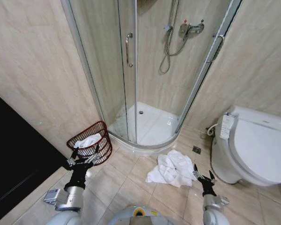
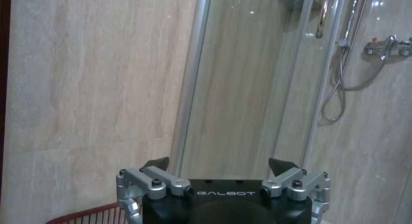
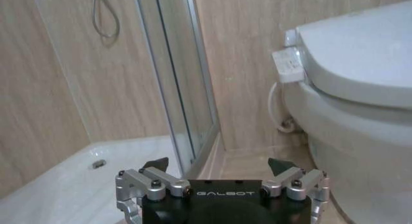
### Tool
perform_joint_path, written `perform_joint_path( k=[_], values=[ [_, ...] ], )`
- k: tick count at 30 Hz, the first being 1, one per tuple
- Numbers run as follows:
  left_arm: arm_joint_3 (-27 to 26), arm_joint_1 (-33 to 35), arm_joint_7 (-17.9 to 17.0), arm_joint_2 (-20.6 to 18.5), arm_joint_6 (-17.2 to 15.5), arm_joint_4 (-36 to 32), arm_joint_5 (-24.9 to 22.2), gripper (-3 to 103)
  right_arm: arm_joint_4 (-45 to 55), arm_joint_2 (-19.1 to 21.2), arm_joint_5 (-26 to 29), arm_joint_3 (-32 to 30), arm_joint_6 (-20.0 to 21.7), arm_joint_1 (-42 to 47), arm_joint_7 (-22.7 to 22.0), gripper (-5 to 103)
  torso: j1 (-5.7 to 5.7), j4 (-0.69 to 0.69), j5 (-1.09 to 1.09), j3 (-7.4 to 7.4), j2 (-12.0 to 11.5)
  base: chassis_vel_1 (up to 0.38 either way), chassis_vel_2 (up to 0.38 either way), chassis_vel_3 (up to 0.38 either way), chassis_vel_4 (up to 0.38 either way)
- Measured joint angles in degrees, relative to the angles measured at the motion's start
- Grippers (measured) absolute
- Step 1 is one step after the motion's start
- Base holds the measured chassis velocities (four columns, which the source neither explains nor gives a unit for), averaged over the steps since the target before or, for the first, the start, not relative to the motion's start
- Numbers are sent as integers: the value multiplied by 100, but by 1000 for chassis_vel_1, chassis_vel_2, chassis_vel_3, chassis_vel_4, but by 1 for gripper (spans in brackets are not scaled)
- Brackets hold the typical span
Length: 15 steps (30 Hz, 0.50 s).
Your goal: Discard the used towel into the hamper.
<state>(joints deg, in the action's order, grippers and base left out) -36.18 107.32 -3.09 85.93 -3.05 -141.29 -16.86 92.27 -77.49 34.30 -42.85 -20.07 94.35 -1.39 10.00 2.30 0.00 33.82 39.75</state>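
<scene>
A crumpled white towel (image 1: 171, 168) lies on the tiled floor in front of the shower. The hamper (image 1: 103, 140), a dark reddish-brown wire basket, stands to its left against the wall, with a white cloth (image 1: 87, 140) inside it. My left gripper (image 1: 84, 157) hovers open just in front of the hamper, nothing between its fingers; in the left wrist view the gripper (image 2: 219, 165) faces the wall and glass, with the hamper rim (image 2: 84, 217) beside it. My right gripper (image 1: 202, 174) is open and empty, just right of the towel, and the right wrist view has it (image 3: 219, 165) facing the shower corner.
A curved glass shower enclosure (image 1: 126, 70) with a raised white tray (image 1: 150, 124) stands behind the towel. The toilet (image 1: 257, 145) is at the right. A dark panel (image 1: 14, 154) lines the left. A floor drain (image 1: 196, 150) sits near the toilet.
</scene>
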Motion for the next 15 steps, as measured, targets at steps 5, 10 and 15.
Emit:
perform_joint_path(
  k=[5,10,15],
  values=[
    [0,0,0,0,0,0,0,100,-118,15,9,-1,67,-56,0,100,-37,0,0,-50,-86,0,0,0,0],
    [0,0,0,0,0,0,0,100,-213,-5,50,20,67,-111,109,100,-42,0,0,-56,-95,0,0,0,0],
    [0,0,0,0,0,0,0,100,-335,-19,106,31,21,-145,257,100,-39,0,0,-50,-83,-90,60,82,-63]
  ],
)
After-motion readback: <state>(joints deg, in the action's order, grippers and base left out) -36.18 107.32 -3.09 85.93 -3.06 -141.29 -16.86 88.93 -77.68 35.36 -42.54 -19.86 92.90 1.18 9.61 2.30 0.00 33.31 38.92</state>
